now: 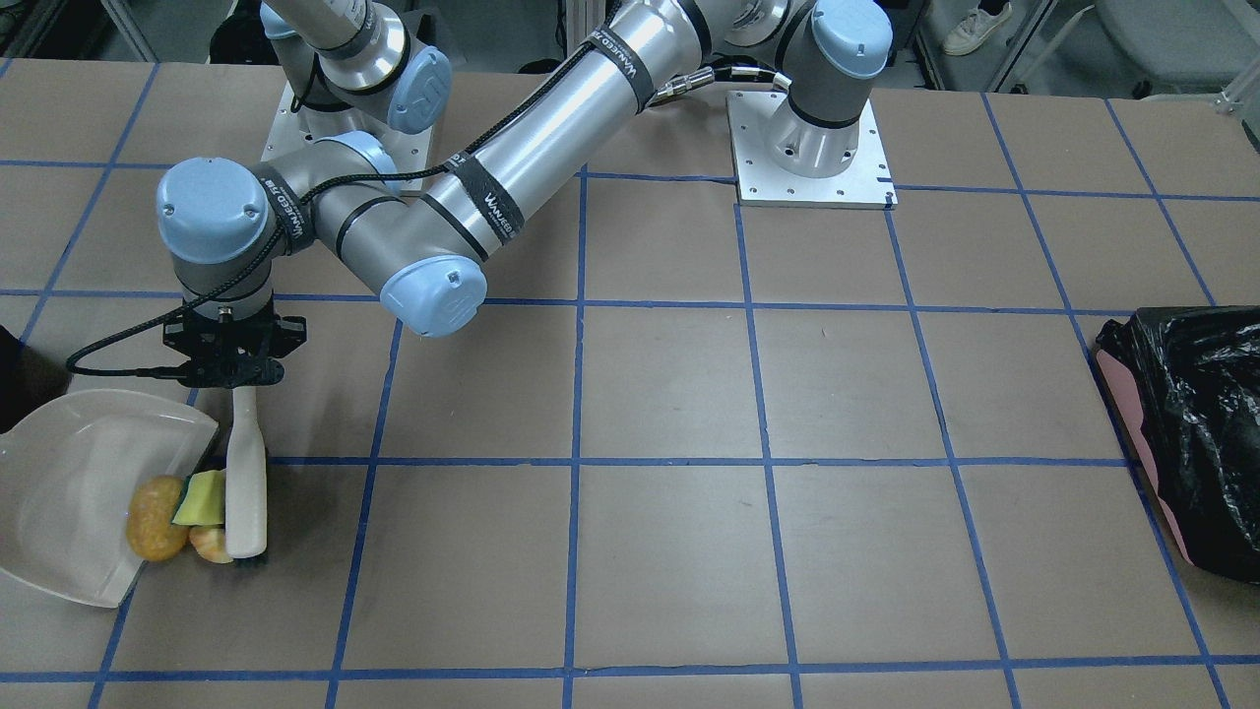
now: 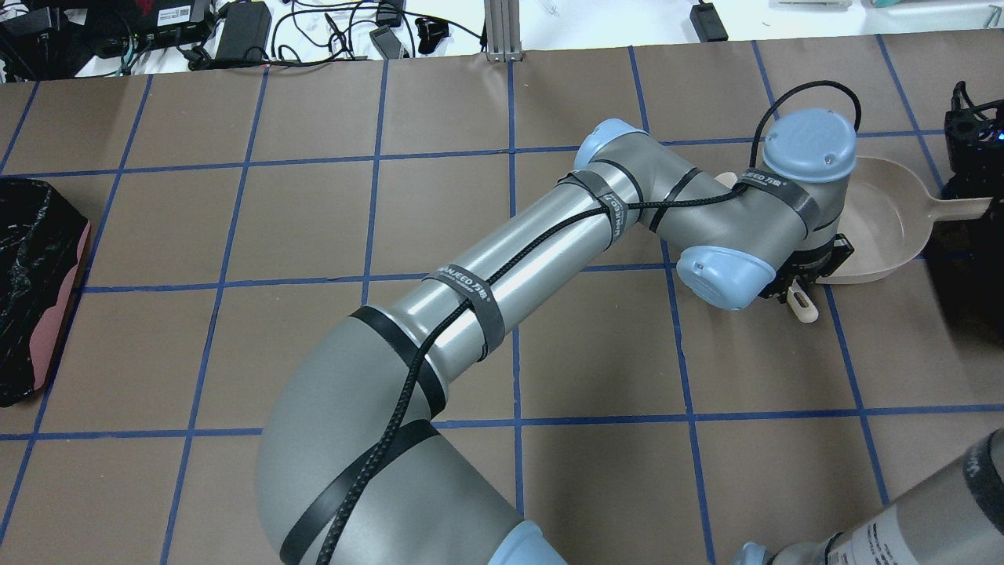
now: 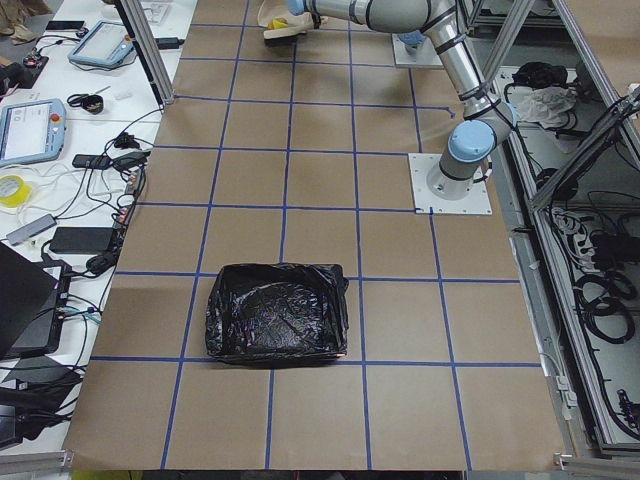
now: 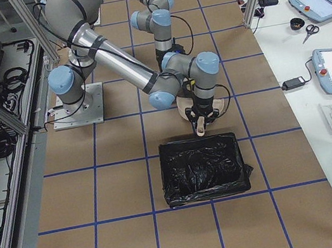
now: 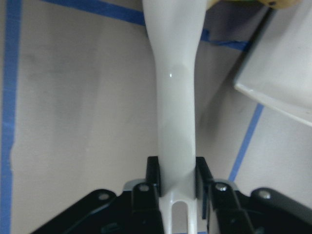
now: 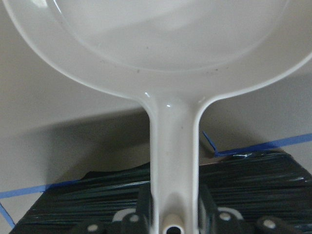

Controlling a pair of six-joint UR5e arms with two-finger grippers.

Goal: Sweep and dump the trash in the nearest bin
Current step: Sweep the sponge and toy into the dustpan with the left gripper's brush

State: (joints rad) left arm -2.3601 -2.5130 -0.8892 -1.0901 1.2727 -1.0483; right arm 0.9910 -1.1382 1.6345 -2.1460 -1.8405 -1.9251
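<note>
The trash lies at the mouth of a white dustpan (image 1: pixel 69 492): an amber-orange lump (image 1: pixel 156 519) on its lip, a yellow-green sponge piece (image 1: pixel 202 498) and a pale peel piece (image 1: pixel 210 543) beside it. A white brush (image 1: pixel 246 487) lies against the sponge and peel. My left gripper (image 1: pixel 236 379) is shut on the brush handle (image 5: pixel 176 112). My right gripper (image 6: pixel 173 207) is shut on the dustpan handle (image 6: pixel 173 146). The black bin (image 4: pixel 203 169) stands just beyond the dustpan; only its corner shows in the overhead view (image 2: pixel 965 298).
A pink bin lined with a black bag (image 1: pixel 1191 433) stands at the table's far end on my left side. My left arm (image 2: pixel 549 259) stretches across the table to my right side. Blue tape lines grid the brown table (image 1: pixel 669 394).
</note>
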